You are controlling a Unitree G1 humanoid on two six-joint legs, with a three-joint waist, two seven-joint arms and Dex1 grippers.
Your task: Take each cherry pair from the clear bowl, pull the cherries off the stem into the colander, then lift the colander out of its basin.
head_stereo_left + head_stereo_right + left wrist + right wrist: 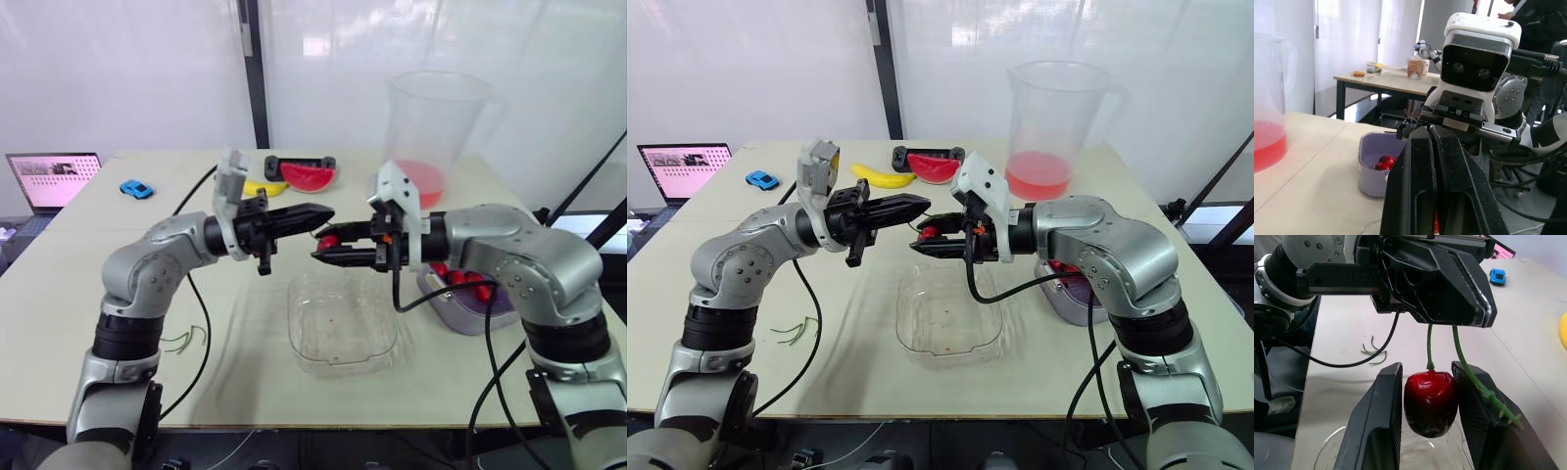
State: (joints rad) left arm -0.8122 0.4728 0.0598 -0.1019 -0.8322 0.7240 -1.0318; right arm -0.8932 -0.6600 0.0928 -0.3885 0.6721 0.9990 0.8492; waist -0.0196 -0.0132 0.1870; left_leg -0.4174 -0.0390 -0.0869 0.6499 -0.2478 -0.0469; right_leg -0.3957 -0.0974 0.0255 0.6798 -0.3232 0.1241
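Note:
My left gripper (326,214) is shut on the green stem (1428,345) of a cherry pair, held above the clear bowl (343,328). Just below it, my right gripper (319,251) is shut on a dark red cherry (1430,404) that hangs from that stem. The pair's second stalk (1474,379) ends bare beside the right finger. The bowl holds no cherries, only small red specks. To the right, partly behind my right arm, sits the lavender basin with the colander (460,311), and several cherries (468,278) lie in it.
A tall clear pitcher (431,127) with red liquid stands at the back right. A watermelon slice (309,176), a banana (263,188), a blue toy car (136,189) and a laptop (54,178) lie along the back. Loose green stems (186,341) rest on the table at the left.

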